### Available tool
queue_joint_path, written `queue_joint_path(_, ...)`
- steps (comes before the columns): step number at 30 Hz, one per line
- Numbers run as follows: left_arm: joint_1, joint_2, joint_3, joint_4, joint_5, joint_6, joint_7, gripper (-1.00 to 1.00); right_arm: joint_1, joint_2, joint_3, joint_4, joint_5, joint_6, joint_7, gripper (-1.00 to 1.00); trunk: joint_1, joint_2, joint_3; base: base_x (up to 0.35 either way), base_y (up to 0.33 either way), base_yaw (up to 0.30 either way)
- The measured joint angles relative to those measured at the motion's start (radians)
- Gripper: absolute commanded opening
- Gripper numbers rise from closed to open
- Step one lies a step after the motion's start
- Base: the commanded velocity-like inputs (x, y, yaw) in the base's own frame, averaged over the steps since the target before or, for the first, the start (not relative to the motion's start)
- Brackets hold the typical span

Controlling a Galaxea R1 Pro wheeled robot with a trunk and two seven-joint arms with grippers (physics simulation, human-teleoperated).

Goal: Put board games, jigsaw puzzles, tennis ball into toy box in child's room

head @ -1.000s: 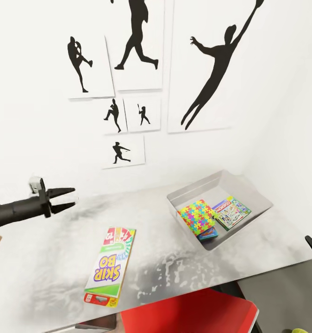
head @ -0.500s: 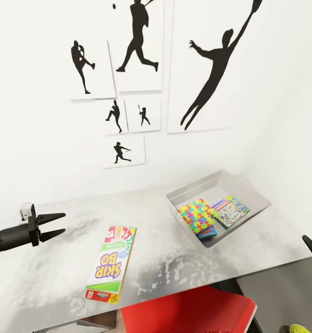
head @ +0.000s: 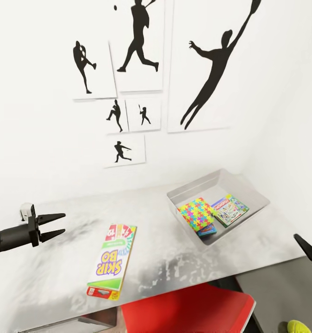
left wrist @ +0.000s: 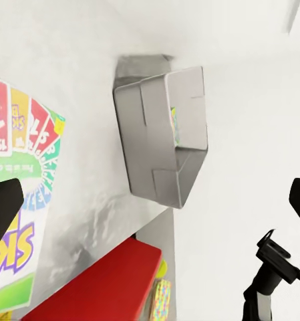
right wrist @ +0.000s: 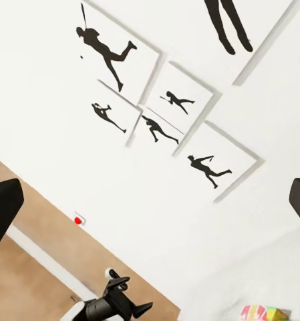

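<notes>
One board game, the SKIP BO box (head: pixel 111 261), lies flat on the table (head: pixel 174 270) outside the toy box (head: pixel 248 188), which holds a jigsaw puzzle (head: pixel 196 213), a green-bordered game (head: pixel 229 211) and what may be a blue box edge beneath them. Left hand (head: pixel 58 225) hovers open and empty over the table's left end, so the step in hand looks like fetching this box; next it must drop and pinch an edge. Right hand (head: pixel 308 249) is open too, its two fingers wide apart with nothing between them.
</notes>
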Motion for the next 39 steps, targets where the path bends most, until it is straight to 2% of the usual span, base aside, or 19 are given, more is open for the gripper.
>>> queue_joint_path(7, 0.000, 0.000, 0.000, 0.000, 0.001, 0.000, 0.001, 1.00, 0.000, 0.000, 0.002, 0.001, 0.000, 0.002, -0.068, 1.00, 0.000, 0.000, 0.001, -0.171, 0.063, 0.008)
queue_joint_path(10, 0.000, 0.000, 0.000, 0.000, 0.000, 0.000, 0.001, 1.00, 0.000, 0.000, 0.000, 0.001, 0.000, 0.003, -0.073, 1.00, 0.000, 0.000, 0.005, -0.051, 0.015, 0.054)
queue_joint_path(30, 0.000, 0.000, 0.000, 0.000, -0.002, 0.000, 0.000, 1.00, 0.000, 0.000, -0.006, -0.001, -0.001, -0.022, -0.066, 1.00, 0.000, 0.000, 0.036, -0.004, 0.001, 0.070)
queue_joint_path(39, 0.000, 0.000, 0.000, -0.002, -0.002, 0.000, -0.001, 1.00, 0.001, -0.001, -0.009, -0.001, 0.000, -0.023, -0.020, 1.00, 0.000, 0.000, 0.050, 0.000, 0.000, 0.072)
